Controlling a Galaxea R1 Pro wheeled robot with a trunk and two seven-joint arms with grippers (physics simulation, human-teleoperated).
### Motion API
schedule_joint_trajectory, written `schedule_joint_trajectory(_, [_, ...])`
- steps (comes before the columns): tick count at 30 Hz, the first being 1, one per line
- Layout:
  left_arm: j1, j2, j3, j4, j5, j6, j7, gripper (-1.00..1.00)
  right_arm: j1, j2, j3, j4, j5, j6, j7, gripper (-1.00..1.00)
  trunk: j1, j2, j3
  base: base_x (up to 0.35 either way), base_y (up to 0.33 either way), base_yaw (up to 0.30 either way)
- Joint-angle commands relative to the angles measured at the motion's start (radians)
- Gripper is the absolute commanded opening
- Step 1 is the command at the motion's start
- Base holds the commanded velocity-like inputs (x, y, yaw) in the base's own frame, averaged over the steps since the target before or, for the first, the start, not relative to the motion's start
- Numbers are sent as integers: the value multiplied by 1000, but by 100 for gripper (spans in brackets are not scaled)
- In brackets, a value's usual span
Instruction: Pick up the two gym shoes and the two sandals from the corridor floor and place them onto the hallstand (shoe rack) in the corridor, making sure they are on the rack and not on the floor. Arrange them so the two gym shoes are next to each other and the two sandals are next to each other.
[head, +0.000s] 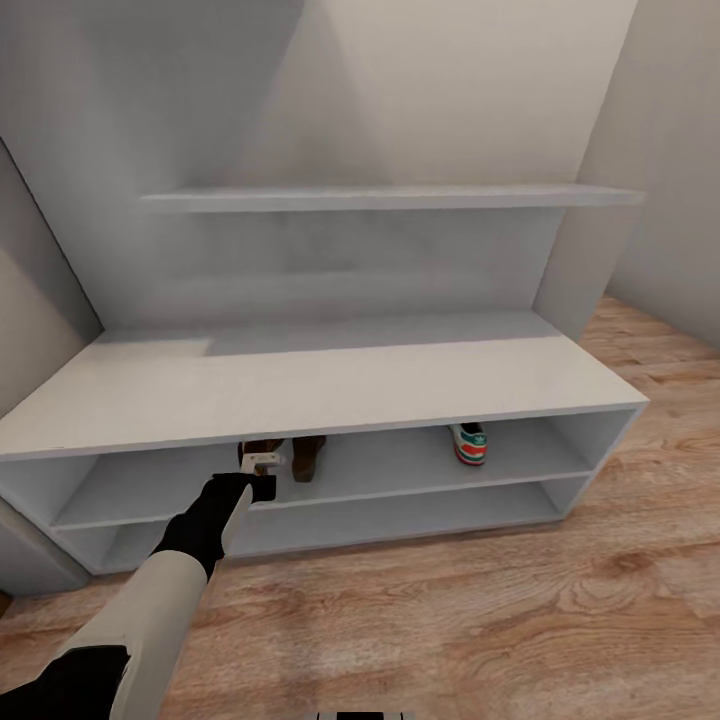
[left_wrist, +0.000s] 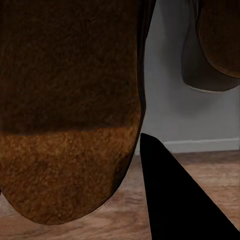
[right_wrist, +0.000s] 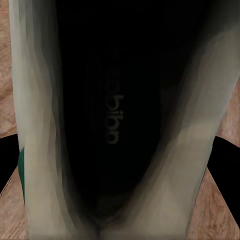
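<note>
The light-grey hallstand (head: 300, 385) stands in front of me. In its upper slot, at the right, sits one gym shoe (head: 468, 443), heel outward. My left gripper (head: 262, 468) reaches into the same slot's left part, shut on a dark-brown sandal (head: 252, 449) (left_wrist: 70, 100). One black finger (left_wrist: 175, 200) shows beside that sandal. The other sandal (head: 309, 457) (left_wrist: 217, 45) lies just to its right in the slot. In the right wrist view, the dark inside of a cream gym shoe (right_wrist: 40, 125) sits between the fingers (right_wrist: 227, 170) of my right gripper (right_wrist: 117, 160).
The hallstand's wide top (head: 420, 370) and the lower slot (head: 400, 515) hold nothing. A grey wall shelf (head: 390, 197) hangs above. Wood-plank corridor floor (head: 500, 610) runs in front and to the right. Walls close in on both sides.
</note>
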Motion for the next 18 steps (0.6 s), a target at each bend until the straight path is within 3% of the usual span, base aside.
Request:
schedule_joint_trajectory(1, [0,-1,4,-1,-7,6,-3,-100,1,0,0,-2,-9,5,-3,-100,0,0,-1,219,0,0])
schedule_joint_trajectory(5, [0,-2,4,-1,-7,6,-3,-100,1,0,0,-1,-9,5,-3,-100,0,0,-1,174,0,0])
schedule_joint_trajectory(18, [0,-1,6,-1,-7,6,-5,-100,1,0,0,-1,-9,5,-4,-100,0,0,-1,35,0,0])
